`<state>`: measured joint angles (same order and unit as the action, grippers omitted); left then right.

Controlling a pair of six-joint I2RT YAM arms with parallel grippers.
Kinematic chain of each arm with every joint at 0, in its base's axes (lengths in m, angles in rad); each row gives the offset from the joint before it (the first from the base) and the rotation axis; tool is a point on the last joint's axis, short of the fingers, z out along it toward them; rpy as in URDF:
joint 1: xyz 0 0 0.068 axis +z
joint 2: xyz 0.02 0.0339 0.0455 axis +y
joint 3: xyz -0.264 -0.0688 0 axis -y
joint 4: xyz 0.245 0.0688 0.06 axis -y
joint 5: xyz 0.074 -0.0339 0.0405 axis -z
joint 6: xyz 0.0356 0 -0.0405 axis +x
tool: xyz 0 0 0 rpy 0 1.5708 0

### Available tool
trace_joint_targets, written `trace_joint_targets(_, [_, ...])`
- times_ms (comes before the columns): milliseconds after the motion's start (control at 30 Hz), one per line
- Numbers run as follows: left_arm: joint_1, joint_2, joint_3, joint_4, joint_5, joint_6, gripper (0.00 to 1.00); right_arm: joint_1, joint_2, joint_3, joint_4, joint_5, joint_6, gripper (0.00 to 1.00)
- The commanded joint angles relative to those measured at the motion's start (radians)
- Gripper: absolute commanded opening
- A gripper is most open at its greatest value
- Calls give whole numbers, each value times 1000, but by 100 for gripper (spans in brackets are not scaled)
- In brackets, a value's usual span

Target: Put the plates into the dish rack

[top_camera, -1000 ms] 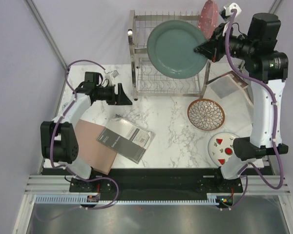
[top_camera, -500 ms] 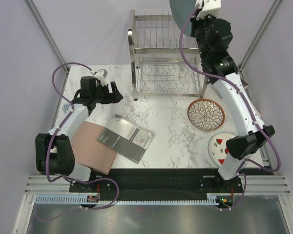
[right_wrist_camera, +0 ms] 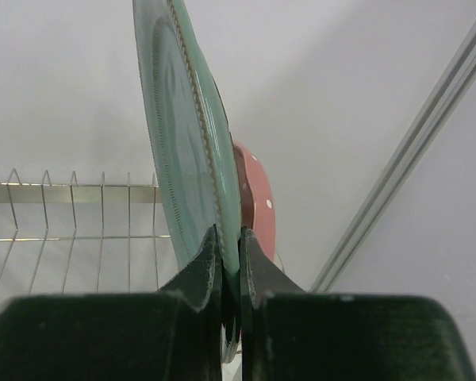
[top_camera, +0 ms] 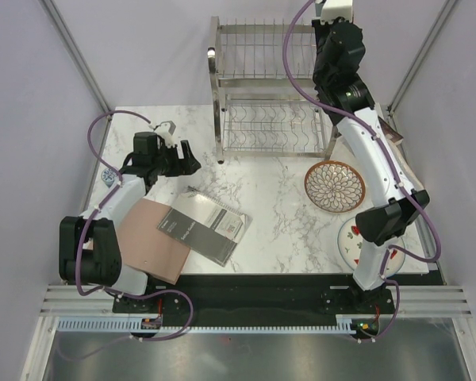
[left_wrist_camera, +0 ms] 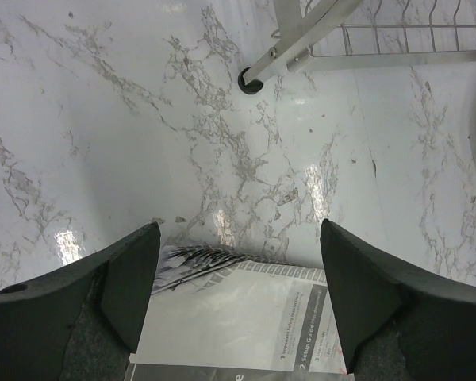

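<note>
From above. Shows the dish rack (top_camera: 258,79) standing at the far middle of the marble table (top_camera: 278,230). Shows the right arm stretched up over the rack's far right corner, its tip lost at the top edge of the picture. Places the petal-patterned plate (top_camera: 335,186) flat on the table, just near-right of the rack. Places the strawberry plate (top_camera: 347,240) nearer again, at the right, partly under the right arm's elbow. Puts the left claw (top_camera: 192,157) low at the left of the table, well apart from the rack and pointing right. Sets the brown board (top_camera: 147,238) at near left, with the dark booklet (top_camera: 205,226) lying across its right edge.

Through the left wrist. Shows the left claw released, fingers (left_wrist_camera: 135,278) spread wide and empty. Hovers above the booklet's far edge, with bare marble and one rack foot beyond.

Through the right wrist. Shows the right claw (right_wrist_camera: 228,238) clenched on the rim of the grey-green plate (right_wrist_camera: 182,143). Holds that plate on edge, close to upright, leaning slightly left, above the rack's top wires at the left. Shows the pink dotted plate (right_wrist_camera: 254,198) just behind it to the right; cannot tell whether the two touch.
</note>
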<state>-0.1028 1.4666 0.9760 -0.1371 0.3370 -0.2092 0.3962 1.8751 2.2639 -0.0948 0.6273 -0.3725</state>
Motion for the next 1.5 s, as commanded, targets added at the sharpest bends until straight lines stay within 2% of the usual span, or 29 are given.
trace_joint_targets(0, [-5, -29, -10, 65, -6, -29, 88, 7, -14, 82, 96, 17, -6, 0])
trace_joint_targets(267, [-5, -18, -11, 71, -24, -27, 89, 4, 38, 88, 49, 80, -2, 0])
trace_joint_targets(667, [-3, 3, -14, 83, -24, -22, 89, -16, 91, 112, 38, 182, 109, 0])
trace_joint_targets(767, [-3, 9, -5, 83, -23, -16, 89, -20, 75, 102, 38, 221, 153, 0])
trace_joint_targets(967, [-2, 34, 9, 85, -20, -12, 89, -20, 45, 66, 61, 216, 113, 0])
trace_joint_targets(1200, [-2, 58, 16, 93, -9, -13, 89, 30, -25, -24, 251, 233, -40, 0])
trace_joint_targets(1467, [-2, 92, 43, 100, 8, -24, 89, 36, -70, -98, 402, 247, -132, 0])
